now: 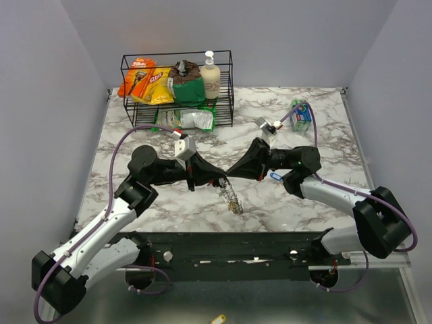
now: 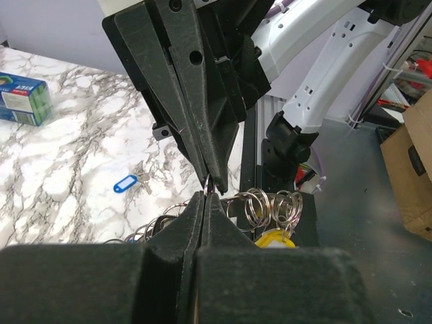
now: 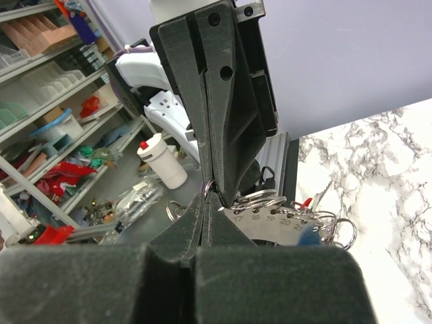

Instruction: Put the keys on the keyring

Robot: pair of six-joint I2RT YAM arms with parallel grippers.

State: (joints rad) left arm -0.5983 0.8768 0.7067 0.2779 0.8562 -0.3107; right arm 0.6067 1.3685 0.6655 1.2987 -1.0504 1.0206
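Note:
My left gripper (image 1: pixel 219 179) and right gripper (image 1: pixel 229 174) meet tip to tip above the middle of the table. Both are shut on a thin silvery wire, the keyring (image 2: pixel 206 182), seen pinched between the tips in the right wrist view too (image 3: pixel 208 186). A bunch of small rings and keys (image 1: pixel 233 198) hangs below the tips. In the left wrist view it shows several split rings (image 2: pixel 270 204) and a yellow tag (image 2: pixel 273 237). In the right wrist view it shows a numbered metal plate (image 3: pixel 270 226) and a red tag (image 3: pixel 307 201). One blue-tagged key (image 1: pixel 275 176) lies loose on the table, also in the left wrist view (image 2: pixel 125 183).
A black wire rack (image 1: pixel 177 86) with snack bags and a bottle stands at the back left. A blue-green box (image 1: pixel 302 115) lies at the back right, also in the left wrist view (image 2: pixel 23 99). The table's near edge holds the arm bases.

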